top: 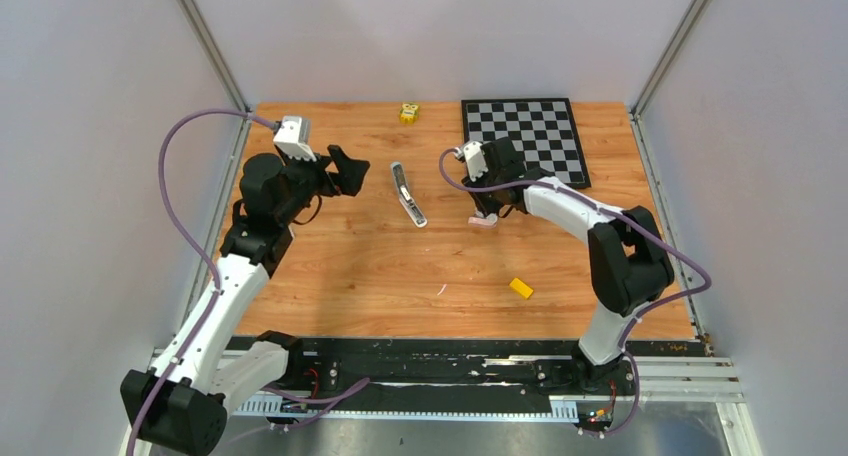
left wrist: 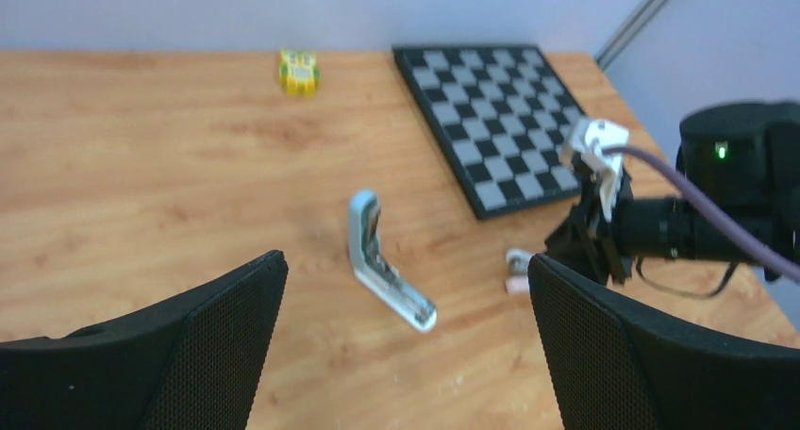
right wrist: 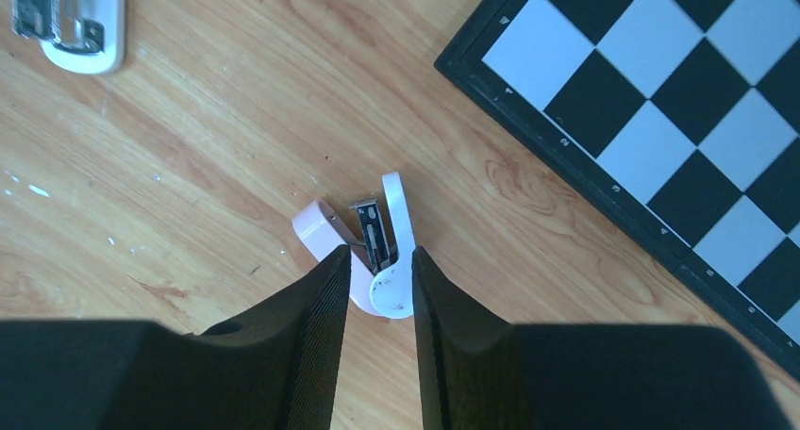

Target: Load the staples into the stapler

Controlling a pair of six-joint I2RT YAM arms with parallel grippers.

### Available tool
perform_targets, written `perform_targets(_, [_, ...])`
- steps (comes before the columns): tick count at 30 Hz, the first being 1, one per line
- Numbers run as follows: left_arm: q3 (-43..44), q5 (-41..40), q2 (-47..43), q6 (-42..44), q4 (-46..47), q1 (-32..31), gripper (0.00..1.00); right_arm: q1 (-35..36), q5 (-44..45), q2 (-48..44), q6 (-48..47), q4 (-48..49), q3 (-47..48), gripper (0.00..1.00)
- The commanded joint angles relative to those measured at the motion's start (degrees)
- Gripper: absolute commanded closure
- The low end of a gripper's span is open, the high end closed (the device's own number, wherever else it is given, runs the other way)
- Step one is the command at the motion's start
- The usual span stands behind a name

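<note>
Bare wood runs wide between the two arms, broken only by the blue stapler (top: 408, 194) lying hinged open mid-table. The left gripper (top: 352, 171) hangs spread wide just left of it, with nothing between them. The right gripper (right wrist: 381, 256) is down over the pink stapler (right wrist: 325, 227), fingers narrowly either side, and the chessboard (top: 525, 141) is close behind. Nearer the front, a yellow block (top: 520, 288) lies by the right arm. A yellow toy (top: 408, 112) sits at the far edge.

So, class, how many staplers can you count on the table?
2: a pale blue stapler lying open in the centre, and a pink stapler, open, at the right gripper.
</note>
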Motion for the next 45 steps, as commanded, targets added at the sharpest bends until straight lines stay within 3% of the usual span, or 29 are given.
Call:
perform_targets(1, [-4.6,2.6,-2.5,-4.5,-9.9,0.3,0.0,-1.0,-2.4,4.1,-4.7,-8.1,4.5,0.67])
perform_targets(5, [-7.9,3.2,-3.5,-2.1,-11.2,0.2,0.0,-1.1,-2.3,6.9,-5.3,-8.6,6.6,0.68])
perform_targets(11, [-6.0,5.1,-1.7,1.6,-16.1,0.2,0.01,-1.1,0.0,10.3,-6.7,-9.4,8.1,0.73])
perform_targets(23, [-5.7,5.8,-1.2,2.4,-16.3,0.2,0.06,-1.2,1.3,13.3,-7.1,-10.0,8.3,0.81])
perform_targets(27, [-5.1,6.3,-0.2,1.5,-16.4,0.2,0.09,-1.3,0.2,13.3,-6.2,-11.0,9.2,0.93])
perform_targets(29, [-4.3,7.1,0.5,0.2,-16.6,0.2,0.11,-1.2,-0.1,12.5,-4.1,-11.7,9.6,0.99])
perform_targets(35, [-2.3,10.4,2.4,-6.4,-15.3,0.2,0.19,-0.5,-5.0,5.5,7.7,-10.6,6.7,1.0])
perform_targets(40, [-2.9,12.6,3.8,-13.8,-11.1,-0.6,0.23,2.2,-4.9,-3.9,20.6,-4.1,0.6,1.0])
perform_targets(45, [-1.6,11.3,7.0,-17.0,-8.6,-6.0,0.25,7.4,-0.3,-12.1,32.8,4.6,-5.6,1.0])
